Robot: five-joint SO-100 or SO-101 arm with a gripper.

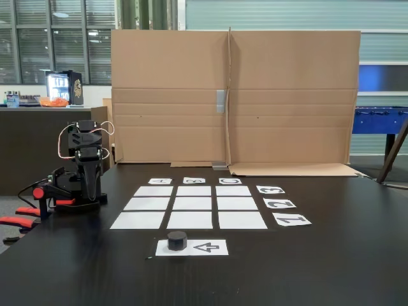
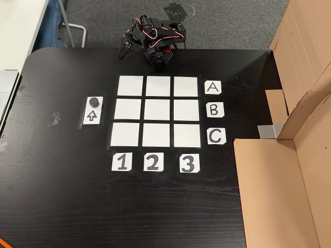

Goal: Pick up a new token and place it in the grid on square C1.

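Fingers on your gripper (image 2: 125, 49) are tucked into the folded arm (image 1: 83, 169), and you cannot tell from either picture whether they are apart or together; nothing is in them. Nearest the fixed view's camera, one token (image 1: 176, 240) sits on one end of the arrow sheet (image 1: 205, 247), just in front of the grid (image 1: 194, 190), untouched, so the pick-up is not yet begun and every step is left: the reach, the grasp, the carry, the release. Beyond the token, you have nine white cells, all bare. Square C1 (image 2: 124, 134) is the corner cell in line with the "C" card (image 2: 216, 136) and the "1" card (image 2: 121, 162); in the other view it lies just beside the arrow sheet, diagonally below the token, and on the grid's far side from the arm's base. Count six label cards, three lettered and three numbered, one arrow sheet, one token, one arm. Farther back on the black table (image 1: 331, 268) in the fixed view stands a folded cardboard screen (image 1: 233, 95), with a blue table-football table (image 1: 380, 118) behind it to the right.
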